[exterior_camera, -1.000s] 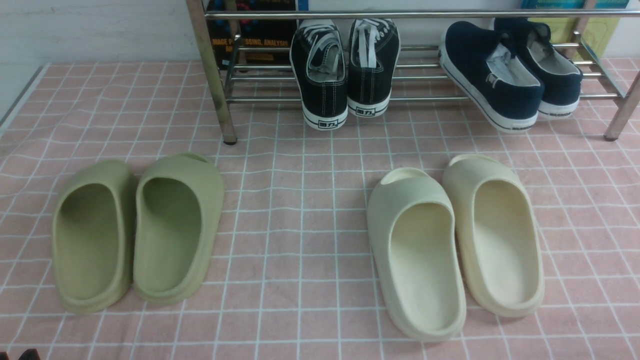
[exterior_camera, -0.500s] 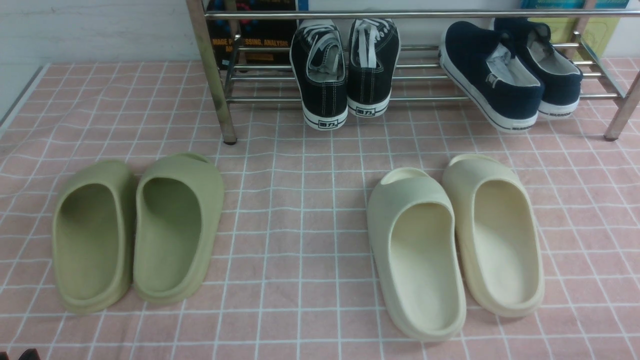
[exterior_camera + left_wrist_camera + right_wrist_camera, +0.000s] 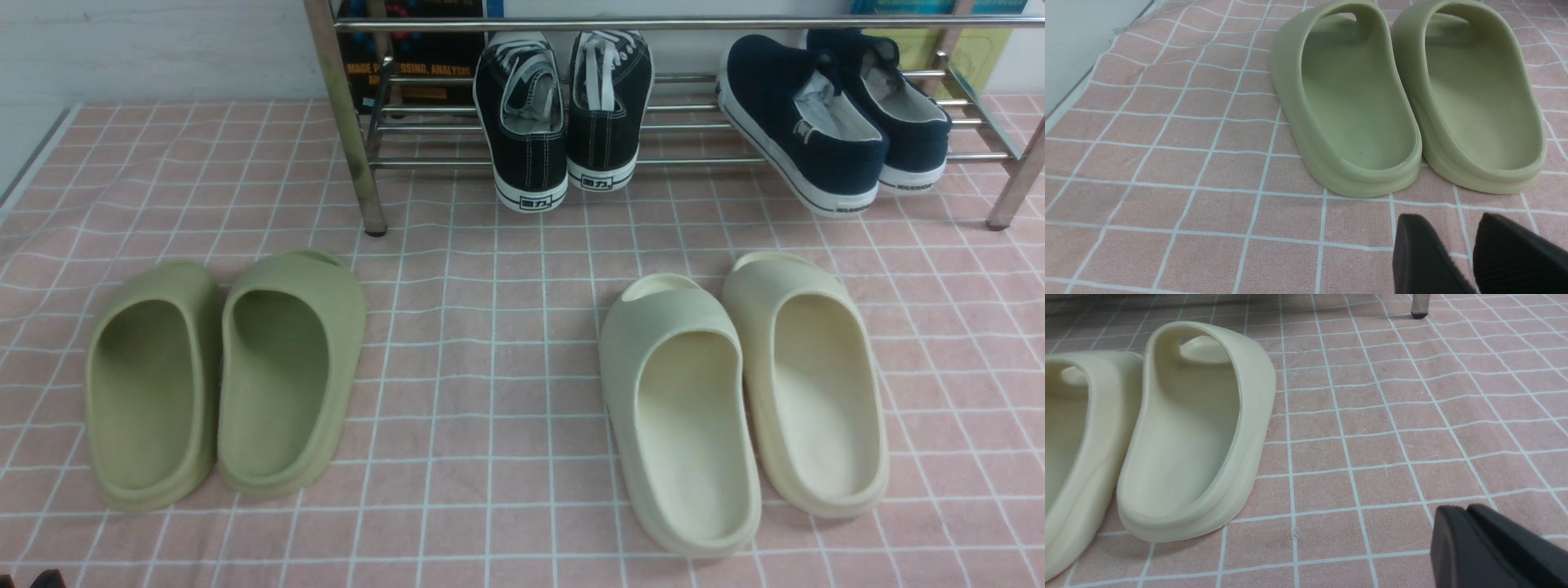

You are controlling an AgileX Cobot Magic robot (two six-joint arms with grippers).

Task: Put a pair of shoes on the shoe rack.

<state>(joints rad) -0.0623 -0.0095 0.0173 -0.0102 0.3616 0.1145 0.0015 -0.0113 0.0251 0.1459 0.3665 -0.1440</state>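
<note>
At the lower edge of each wrist view, the left gripper point(image 3: 1472, 255) has its fingers slightly parted and empty; the right gripper point(image 3: 1470, 547) has its fingers pressed together, holding nothing. I judge only retreat remains, well clear of all footwear. On the counter point(image 3: 490, 327): 2 green slides point(image 3: 224, 380), 2 cream slides point(image 3: 743, 400). Upper frame: 2 black sneakers point(image 3: 563, 114) and the pair of shoes point(image 3: 833, 114), 2 navy slip-ons, on 1 shoe rack point(image 3: 343, 122).

The shoe rack point(image 3: 571, 23) is cut off at the front view's top edge, so its upper part is not seen. The further navy shoe point(image 3: 894, 106) is partly hidden by the nearer one point(image 3: 796, 122). Only the fingertips of the left hand point(image 3: 1470, 261) and right hand point(image 3: 1470, 547) are shown, cropped by the frame edges. Print behind the rack is partly blocked.
</note>
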